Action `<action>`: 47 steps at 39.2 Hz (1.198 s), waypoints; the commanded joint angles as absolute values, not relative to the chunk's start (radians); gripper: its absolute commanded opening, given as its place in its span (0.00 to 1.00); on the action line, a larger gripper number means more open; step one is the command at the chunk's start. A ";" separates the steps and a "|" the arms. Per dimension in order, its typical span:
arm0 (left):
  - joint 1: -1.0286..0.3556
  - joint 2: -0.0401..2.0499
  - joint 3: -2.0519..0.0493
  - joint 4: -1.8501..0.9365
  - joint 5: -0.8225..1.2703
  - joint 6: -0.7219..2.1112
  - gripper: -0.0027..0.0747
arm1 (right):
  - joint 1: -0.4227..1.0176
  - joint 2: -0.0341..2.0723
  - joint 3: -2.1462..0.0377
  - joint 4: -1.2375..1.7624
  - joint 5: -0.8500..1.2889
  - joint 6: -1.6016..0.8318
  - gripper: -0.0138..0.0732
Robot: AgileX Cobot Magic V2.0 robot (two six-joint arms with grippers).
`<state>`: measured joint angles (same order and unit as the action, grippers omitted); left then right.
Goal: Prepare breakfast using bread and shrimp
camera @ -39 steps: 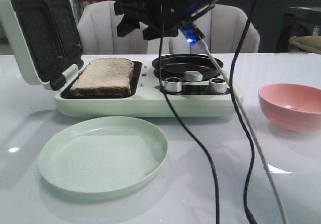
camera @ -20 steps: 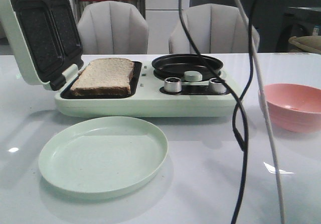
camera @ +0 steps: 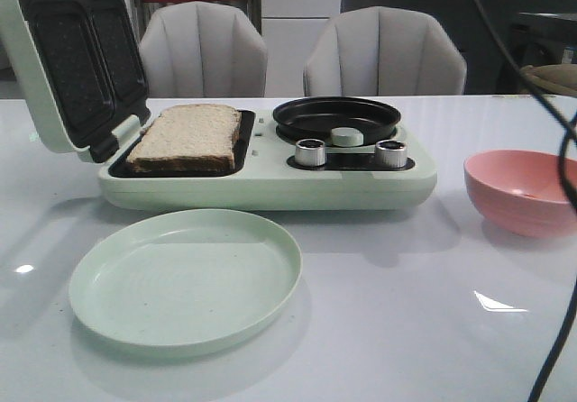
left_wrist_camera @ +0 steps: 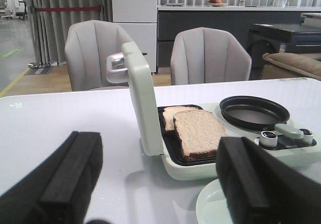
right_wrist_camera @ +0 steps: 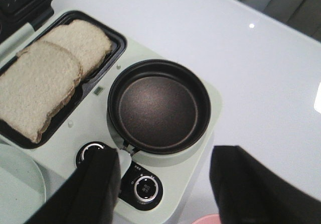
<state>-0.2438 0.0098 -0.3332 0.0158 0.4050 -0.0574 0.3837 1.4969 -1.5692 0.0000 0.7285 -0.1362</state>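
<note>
Both slices of bread (right_wrist_camera: pixel 47 73) sit side by side in the sandwich tray of the maker (camera: pixel 270 186), lid (camera: pixel 72 64) propped open to the left of them, so the press is loaded and waiting; I read the open lid as room kept for adding filling before it closes. The pan (right_wrist_camera: pixel 159 106) on the maker's other half is bare and dark, nothing in it, so I judge the shrimp step is not done. I cannot find the shrimp in any view; the pink bowl (camera: pixel 523 190) stands near the maker's right end, but I cannot tell what, if anything, is in it. My left gripper (left_wrist_camera: pixel 160 179) hangs well above the bench (camera: pixel 406 312) on the lid side of the maker, jaws spread wide, holding nothing. My right gripper (right_wrist_camera: pixel 165 184) hovers above the knobs (right_wrist_camera: pixel 143 188) and pan, jaws also apart and empty, one finger over the pan handle area. The green plate (camera: pixel 185 280) lies just in front of the maker, empty, likely parked for the finished sandwich. Room: the bench right of the plate and in front of the bowl is open for the right arm. The raised lid blocks an approach to the bread from the left, so I'd come in from above or the front. A dangling cable (camera: pixel 563 240) hangs by the bowl and could snag there.
</note>
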 commanded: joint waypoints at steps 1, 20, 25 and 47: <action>-0.251 0.021 -0.359 0.007 0.330 -0.068 0.72 | 0.377 1.361 -1.518 -0.032 0.600 -0.114 0.73; -0.251 0.021 -0.359 0.007 0.330 -0.068 0.72 | 0.377 0.880 -0.830 0.020 0.185 -0.093 0.73; -0.251 0.021 -0.359 0.007 0.330 -0.068 0.72 | 0.377 0.767 -0.680 0.061 0.092 -0.093 0.73; -0.251 0.021 -0.359 0.007 0.330 -0.068 0.72 | 0.377 0.383 -0.293 0.179 -0.142 -0.093 0.73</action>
